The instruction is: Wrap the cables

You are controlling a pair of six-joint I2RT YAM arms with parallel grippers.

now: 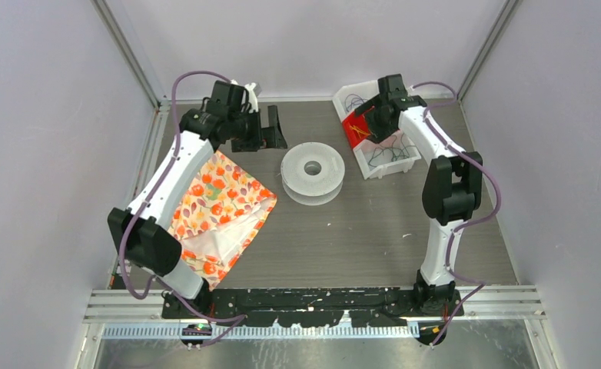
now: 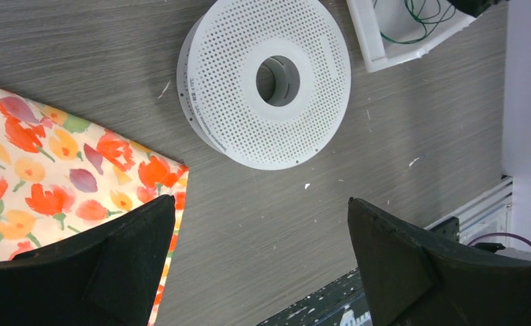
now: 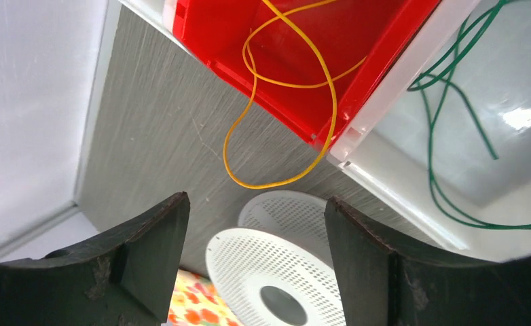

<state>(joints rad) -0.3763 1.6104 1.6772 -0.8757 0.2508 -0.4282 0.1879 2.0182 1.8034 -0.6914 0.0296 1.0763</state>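
Two pincers stand released, with nothing between their fingers. The left pincer (image 2: pixel 261 210) hangs over the desk (image 1: pixel 374 231), with the floral cloth (image 2: pixel 45 149) on one side and the perforated white spool (image 2: pixel 303 129) beyond, and the right pincer (image 3: pixel 256 204) hangs by the edge of the red tray (image 3: pixel 235 34). We find the yellow cable (image 3: pixel 269 185) coiled in that tray, one loop spilling over its wall toward the spool, while the green cables (image 3: pixel 428 136) lie loose in the adjoining white bin (image 3: pixel 493 170), all apart from the spool.

Lab test cell, aluminium-framed walls (image 1: pixel 44 115)
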